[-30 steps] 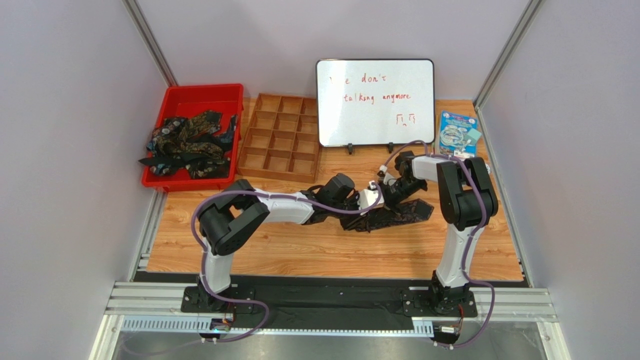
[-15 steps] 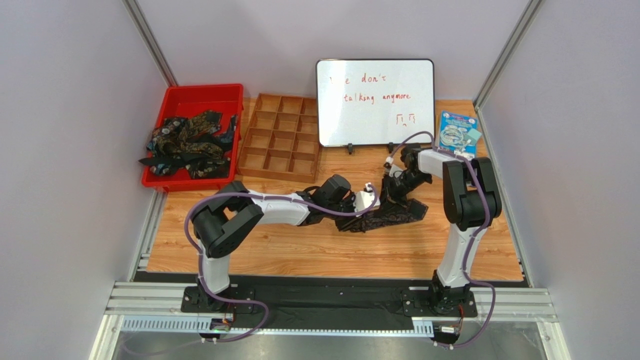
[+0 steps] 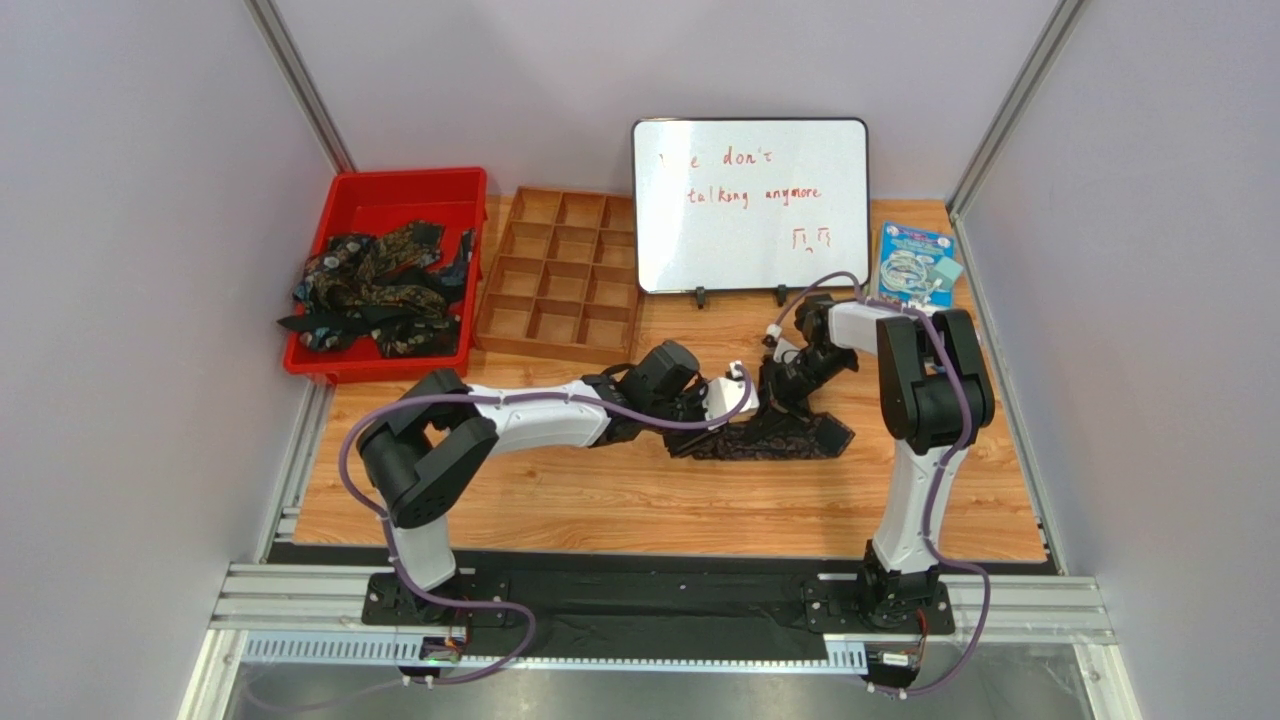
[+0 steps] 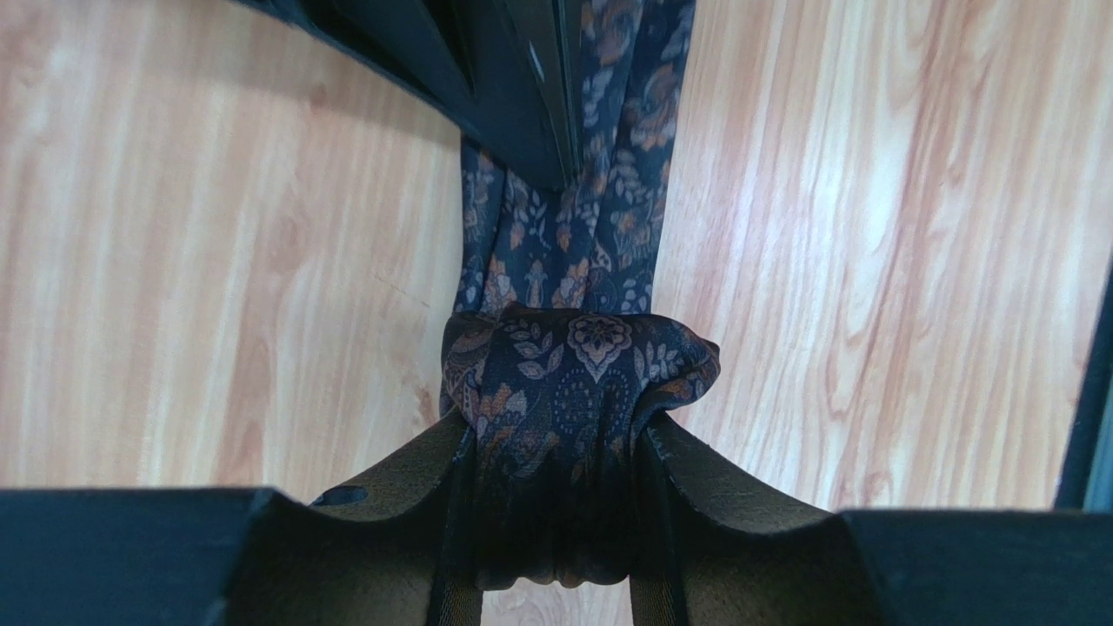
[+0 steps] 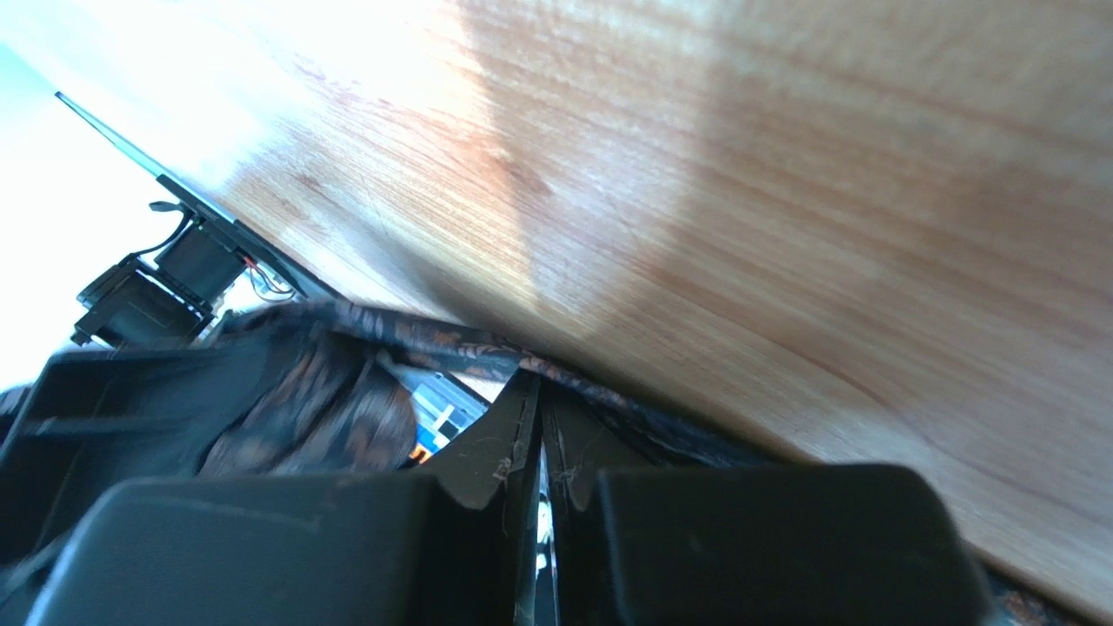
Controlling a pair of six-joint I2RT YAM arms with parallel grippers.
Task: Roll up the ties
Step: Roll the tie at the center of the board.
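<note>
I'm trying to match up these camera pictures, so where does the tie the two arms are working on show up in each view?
Top external: the tie lies mid-table, just below the whiteboard.
Left wrist: the tie is at the centre, rolled into a bundle and gripped by the left claw.
Right wrist: the tie is at lower left, a dark patterned strip by the fingertips.
Shared landmark: the wooden tabletop.
</note>
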